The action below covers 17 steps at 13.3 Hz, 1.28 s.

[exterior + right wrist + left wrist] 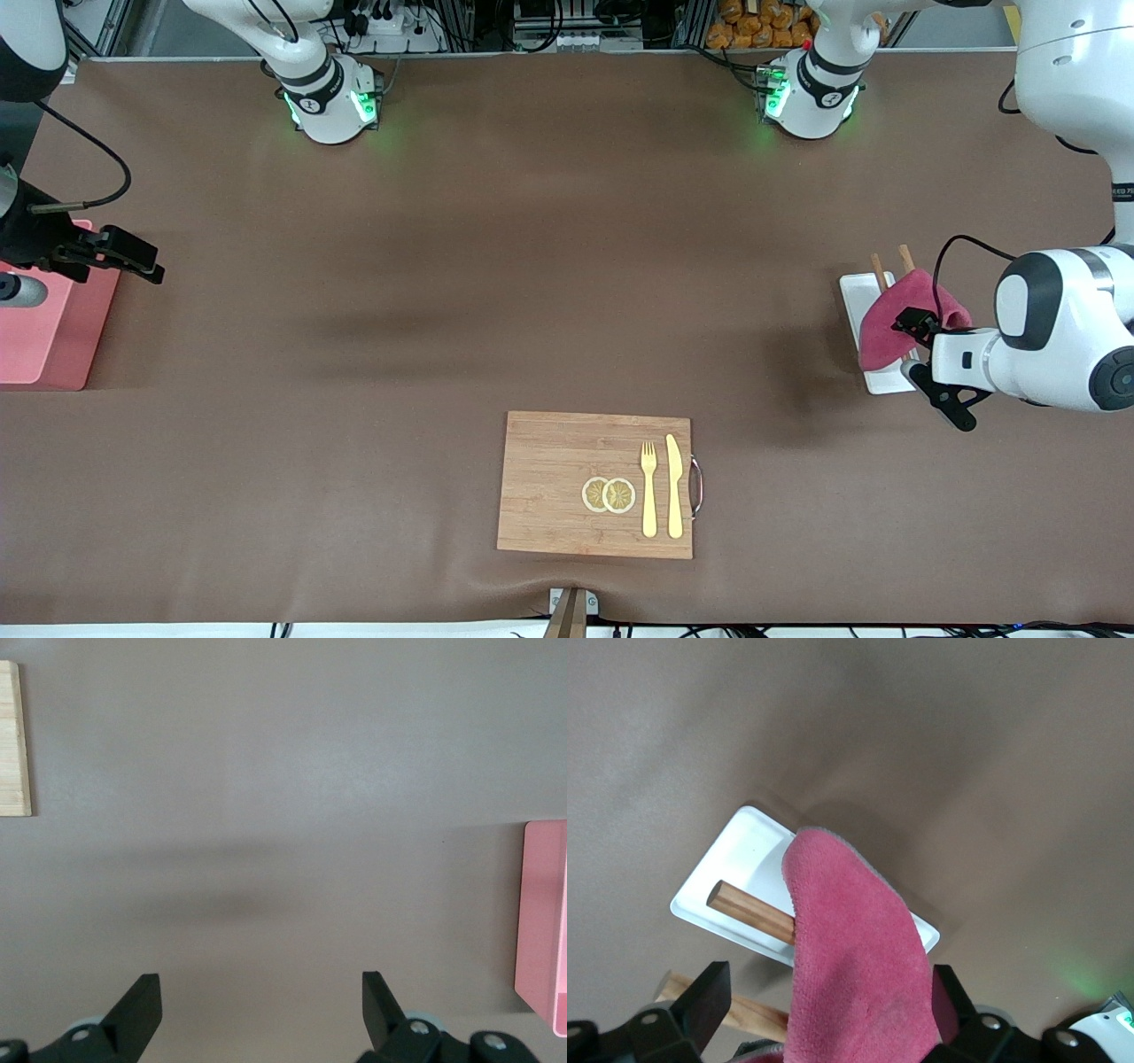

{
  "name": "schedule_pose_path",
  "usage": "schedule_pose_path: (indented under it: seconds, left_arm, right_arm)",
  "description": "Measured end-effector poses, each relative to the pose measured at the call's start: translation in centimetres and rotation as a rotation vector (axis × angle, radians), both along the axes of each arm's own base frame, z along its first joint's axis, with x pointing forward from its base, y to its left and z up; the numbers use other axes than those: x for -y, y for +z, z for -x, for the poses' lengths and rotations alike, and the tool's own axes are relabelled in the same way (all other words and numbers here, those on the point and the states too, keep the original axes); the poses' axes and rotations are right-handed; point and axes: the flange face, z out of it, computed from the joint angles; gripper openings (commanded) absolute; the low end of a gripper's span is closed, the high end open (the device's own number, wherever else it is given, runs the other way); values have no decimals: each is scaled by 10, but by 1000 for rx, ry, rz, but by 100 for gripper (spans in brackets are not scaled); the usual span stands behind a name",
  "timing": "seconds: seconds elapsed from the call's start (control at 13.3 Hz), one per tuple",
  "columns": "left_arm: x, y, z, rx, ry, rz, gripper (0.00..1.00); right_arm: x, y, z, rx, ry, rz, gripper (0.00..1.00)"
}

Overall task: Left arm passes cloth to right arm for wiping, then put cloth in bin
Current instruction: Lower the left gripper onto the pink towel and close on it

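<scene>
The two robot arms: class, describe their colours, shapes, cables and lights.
Both arms are glossy white with rounded joints and black bands. Their round bases glow green. The left gripper and the right gripper are black, each with two flat fingers. A thin black cable loops to each wrist.
</scene>
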Motion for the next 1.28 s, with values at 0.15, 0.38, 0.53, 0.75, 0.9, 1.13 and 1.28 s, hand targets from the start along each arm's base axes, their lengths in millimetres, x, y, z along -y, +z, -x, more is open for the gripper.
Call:
schedule_pose_path:
  seconds: [0.15, 0.38, 0.53, 0.75, 0.9, 1.13, 1.28]
  left_arm:
    - [-2, -10, 5, -23, 4, 1, 100]
    - [-2, -22, 9, -48, 4, 3, 100]
    - [-2, -31, 11, -64, 4, 4, 100]
    - [-1, -42, 13, -82, 3, 5, 100]
    - [-1, -48, 16, -95, 2, 5, 65]
    - [-3, -45, 15, -90, 1, -1, 0]
    - [-5, -44, 15, -88, 4, -4, 0]
  right_arm:
    - [0, -1, 0, -1, 0, 0, 100]
    - [0, -1, 0, -2, 0, 0, 100]
    - [0, -1, 0, -3, 0, 0, 100]
    - [0, -2, 0, -3, 0, 0, 100]
    - [0, -2, 0, -4, 0, 0, 100]
    - [0, -2, 0, -4, 0, 0, 100]
    - [0, -2, 0, -4, 0, 0, 100]
